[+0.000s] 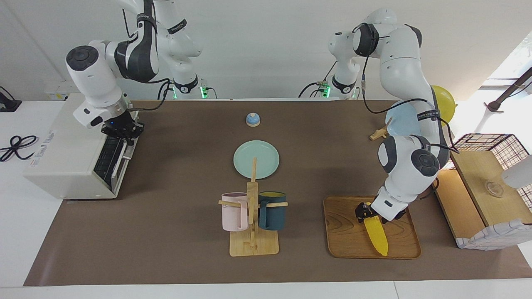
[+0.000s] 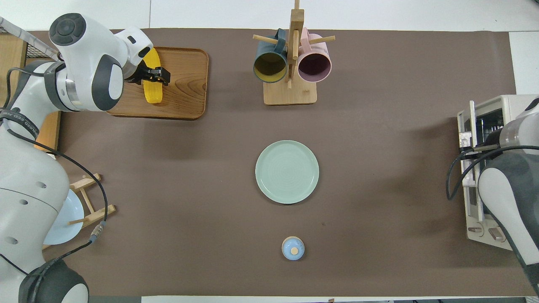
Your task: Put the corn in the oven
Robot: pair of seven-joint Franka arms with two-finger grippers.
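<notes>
The yellow corn [image 1: 376,234] [image 2: 152,90] lies on a wooden tray [image 1: 345,241] [image 2: 185,84] at the left arm's end of the table. My left gripper [image 1: 365,211] [image 2: 152,75] is down at the corn's thick end, its fingers still wide open and starting to close. The corn still rests on the tray. The off-white oven [image 1: 62,158] [image 2: 505,109] stands at the right arm's end. Its door [image 1: 110,160] is tipped partly open, and the wire rack shows inside. My right gripper [image 1: 123,132] is shut on the handle at the door's top edge.
A mug rack [image 1: 253,245] with a pink and a dark blue mug stands mid-table, with a green plate [image 1: 256,160] and a small blue knob [image 1: 252,119] nearer the robots. A plate stand with a pale blue plate [image 1: 405,118] and a wire-and-wood basket box [image 1: 494,166] flank the tray.
</notes>
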